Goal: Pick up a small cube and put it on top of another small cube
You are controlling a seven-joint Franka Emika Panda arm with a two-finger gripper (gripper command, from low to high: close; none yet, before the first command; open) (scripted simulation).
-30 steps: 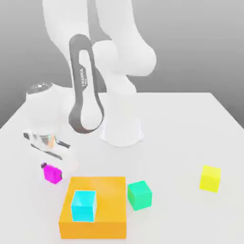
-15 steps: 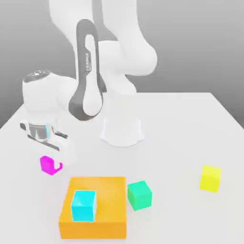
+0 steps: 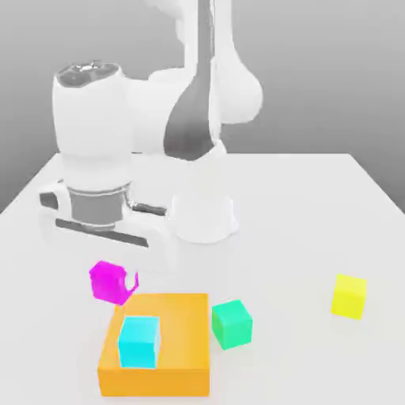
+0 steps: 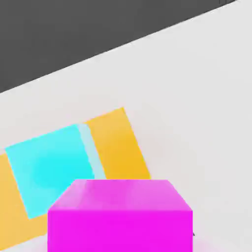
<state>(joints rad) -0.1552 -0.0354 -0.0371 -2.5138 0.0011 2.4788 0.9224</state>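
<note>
The small cube [image 3: 107,281], plain magenta-pink, hangs well above the table with my gripper [image 3: 115,283] shut on it. It is off the far left corner of a flat orange block [image 3: 178,332] in the exterior view. A cyan cube [image 3: 139,341] sits on that orange block, nearer the camera than the held cube. In the hand view the small cube [image 4: 120,214] is close up, with the cyan cube [image 4: 49,167] and orange block [image 4: 118,147] beyond it.
A green cube [image 3: 232,323] stands on the table against the orange block's right side in the exterior view. A yellow cube [image 3: 349,296] sits alone far to the exterior view's right. The arm's white base [image 3: 202,217] stands behind the blocks.
My gripper closed on the small cube, lifted it off the table and carried it toward the exterior view's right, near the orange block. The hand has turned and come closer to the camera.
</note>
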